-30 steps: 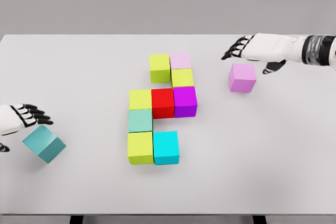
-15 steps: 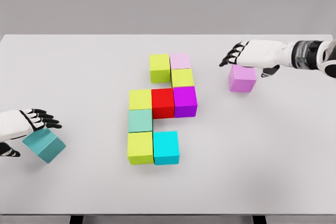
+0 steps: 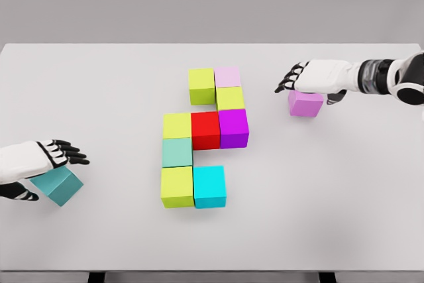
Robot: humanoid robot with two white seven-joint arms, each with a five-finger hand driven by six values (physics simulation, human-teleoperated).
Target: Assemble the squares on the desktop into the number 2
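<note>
My right hand [image 3: 310,77] and left hand [image 3: 41,161], fingers spread, grip nothing, over violet cube [image 3: 305,105] and teal cube [image 3: 59,186]: look rigid, light, slick-faced, so pinch opposite side faces

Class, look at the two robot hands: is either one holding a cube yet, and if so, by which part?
Neither clearly. The right hand rests over the violet cube's top; the left hand lies over the teal cube. No closed grasp shows.

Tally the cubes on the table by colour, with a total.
Yellow-green cubes: 4
Pale pink cube: 1
Red cube: 1
Purple cube: 1
Mint green cube: 1
Cyan cube: 1
Teal cube: 1
Orchid pink cube: 1
Total: 11
</note>
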